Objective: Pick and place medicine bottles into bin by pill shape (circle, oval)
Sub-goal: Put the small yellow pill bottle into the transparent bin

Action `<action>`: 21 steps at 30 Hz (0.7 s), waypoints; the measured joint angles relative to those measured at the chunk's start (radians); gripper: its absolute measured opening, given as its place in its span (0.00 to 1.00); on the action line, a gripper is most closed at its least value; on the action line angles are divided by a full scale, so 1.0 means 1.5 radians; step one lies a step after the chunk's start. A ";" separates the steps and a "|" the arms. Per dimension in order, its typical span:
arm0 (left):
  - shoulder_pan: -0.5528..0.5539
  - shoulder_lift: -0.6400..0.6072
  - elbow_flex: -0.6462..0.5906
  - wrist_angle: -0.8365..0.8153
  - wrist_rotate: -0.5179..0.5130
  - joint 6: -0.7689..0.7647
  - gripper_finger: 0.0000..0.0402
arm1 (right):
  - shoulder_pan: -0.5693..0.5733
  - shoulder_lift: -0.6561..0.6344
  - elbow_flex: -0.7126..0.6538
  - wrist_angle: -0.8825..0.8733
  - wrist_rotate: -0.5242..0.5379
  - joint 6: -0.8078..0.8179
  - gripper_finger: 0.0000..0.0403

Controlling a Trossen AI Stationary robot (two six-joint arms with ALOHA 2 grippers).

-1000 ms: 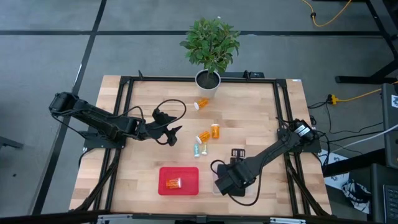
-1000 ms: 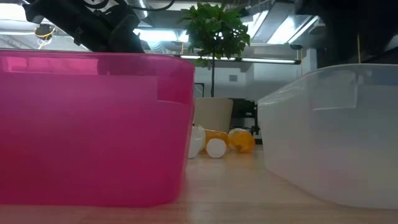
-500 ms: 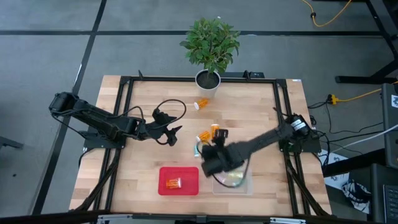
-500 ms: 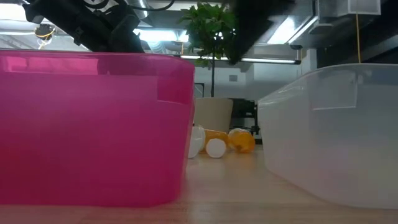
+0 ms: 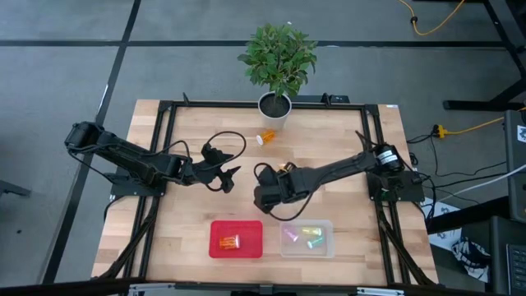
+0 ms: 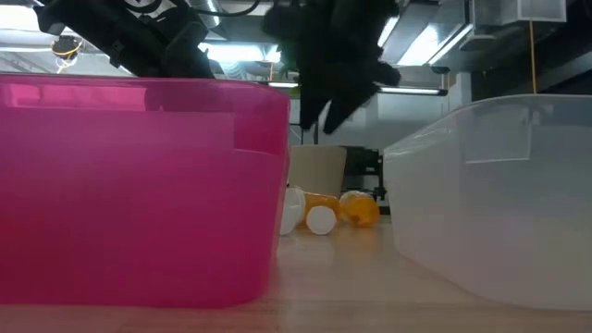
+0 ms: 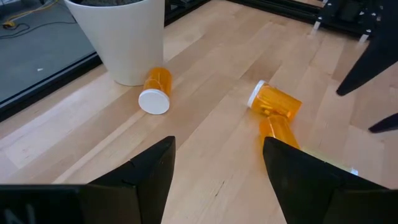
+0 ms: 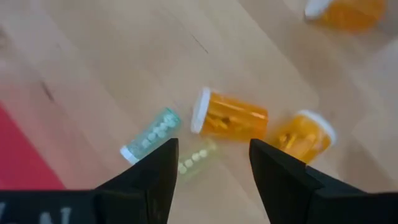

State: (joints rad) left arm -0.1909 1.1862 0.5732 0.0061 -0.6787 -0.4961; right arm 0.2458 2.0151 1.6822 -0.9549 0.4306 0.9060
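Two orange bottles with white caps [image 8: 230, 117] [image 8: 305, 137], a teal bottle [image 8: 149, 137] and a pale green one [image 8: 196, 155] lie on their sides mid-table. My right gripper [image 5: 265, 197] hangs open above them and hides most of them in the high view; its fingers [image 8: 155, 180] touch nothing. A third orange bottle [image 5: 266, 136] lies by the plant pot. My left gripper [image 5: 232, 176] waits open and empty to the left of the cluster. The red bin [image 5: 237, 238] holds one orange bottle [image 5: 228, 242]. The clear bin [image 5: 307, 238] holds three pastel bottles [image 5: 302, 238].
A potted plant [image 5: 276, 57] stands at the table's far edge, its white pot [image 7: 121, 37] near the lone orange bottle [image 7: 155, 90]. The two bins stand side by side at the near edge. Bare wood lies to the right of the bottle cluster.
My right gripper has left its place over the clear bin and swung toward the table's far left, to a spot above the bottle cluster. The clear bin and the bottles in it now show uncovered.
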 joint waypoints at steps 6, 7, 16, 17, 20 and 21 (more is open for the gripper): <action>0.000 0.000 0.000 0.000 0.000 0.000 0.59 | -0.008 0.001 -0.051 0.052 -0.063 0.033 0.50; 0.000 0.000 0.000 0.000 0.000 0.000 0.59 | -0.011 0.001 -0.062 0.065 -0.079 0.024 0.50; 0.000 0.000 0.000 0.000 0.000 -0.001 0.59 | -0.054 0.000 -0.134 0.143 -0.135 0.048 0.50; 0.000 0.000 0.000 0.001 0.000 -0.001 0.59 | -0.057 0.000 -0.145 0.149 -0.141 0.056 0.50; 0.000 0.000 0.000 0.001 0.000 -0.001 0.59 | -0.065 0.001 -0.170 0.177 -0.176 0.059 0.50; 0.000 0.000 0.000 0.001 0.000 -0.001 0.59 | -0.067 0.001 -0.176 0.195 -0.190 0.059 0.50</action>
State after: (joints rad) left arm -0.1909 1.1862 0.5732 0.0071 -0.6787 -0.4969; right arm 0.1458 2.0161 1.4186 -0.6629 0.1450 0.9943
